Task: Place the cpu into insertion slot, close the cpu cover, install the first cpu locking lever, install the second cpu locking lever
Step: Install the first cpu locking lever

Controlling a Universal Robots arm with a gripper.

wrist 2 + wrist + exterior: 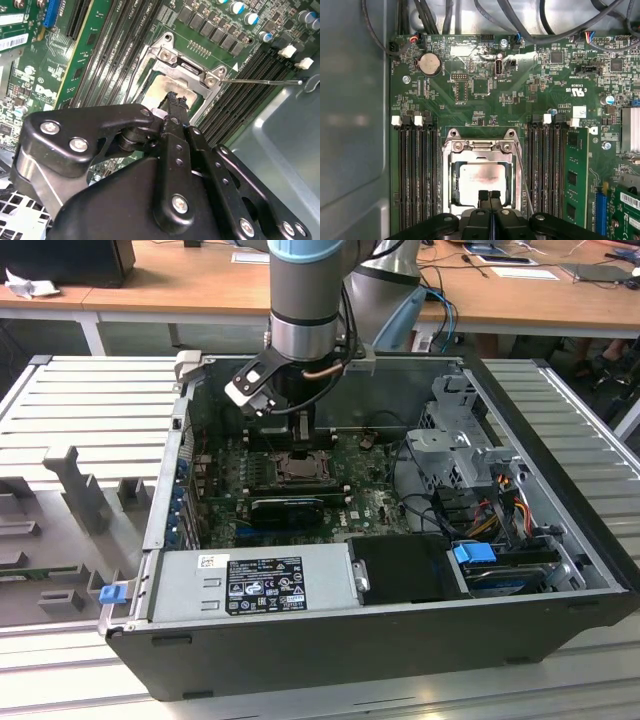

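Inside the open computer case, the cpu lies flat in the insertion slot, its dull silver top showing through the window of the cpu cover. The cover lies down around the chip, with its hinge end bolted to the board. A thin locking lever rod runs along one side of the socket and sticks out over the memory slots. My gripper is shut with nothing between its fingers. Its tips are low over the chip's edge. In the exterior view the gripper hangs just above the socket.
Black memory slots flank the socket, with a green memory stick on one side. A coin battery and cables sit further along the board. A long black card, the power supply and a drive cage crowd the case.
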